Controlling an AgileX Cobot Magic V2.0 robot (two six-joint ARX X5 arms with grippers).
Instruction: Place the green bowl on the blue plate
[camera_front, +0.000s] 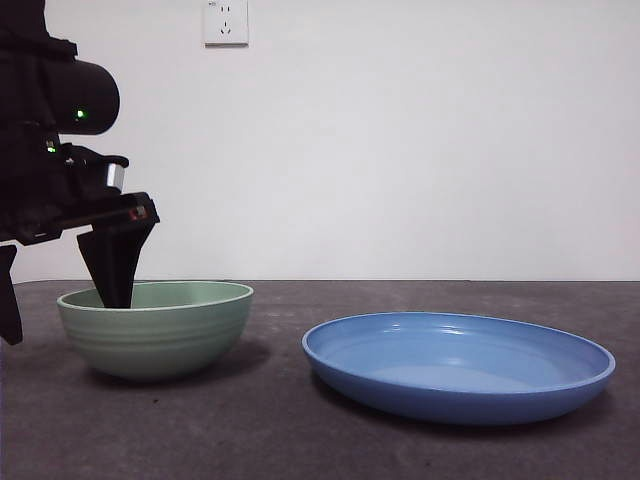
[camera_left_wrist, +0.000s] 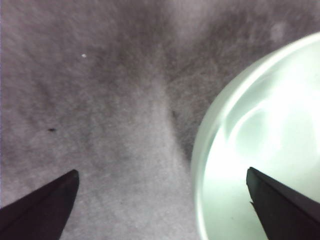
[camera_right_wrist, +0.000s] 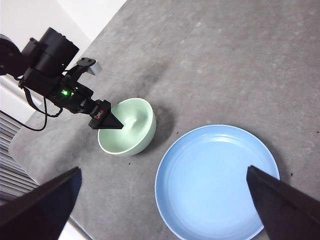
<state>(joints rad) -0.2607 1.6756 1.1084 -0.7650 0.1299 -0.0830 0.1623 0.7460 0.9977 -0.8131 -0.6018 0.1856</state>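
Note:
The pale green bowl (camera_front: 160, 330) stands upright on the dark table, left of the blue plate (camera_front: 460, 365), with a gap between them. My left gripper (camera_front: 65, 315) is open and straddles the bowl's left rim: one jaw is down inside the bowl, the other outside it. The left wrist view shows the bowl's rim (camera_left_wrist: 202, 150) between the left gripper's (camera_left_wrist: 161, 171) spread jaws. My right gripper (camera_right_wrist: 164, 170) is open and empty, high above the table, looking down on the bowl (camera_right_wrist: 135, 130), the plate (camera_right_wrist: 217, 182) and the left gripper (camera_right_wrist: 105, 120).
The dark grey table (camera_front: 300, 440) runs back to a white wall with a socket (camera_front: 226, 22). The table's edge (camera_right_wrist: 55, 175) lies close behind the bowl on the left arm's side.

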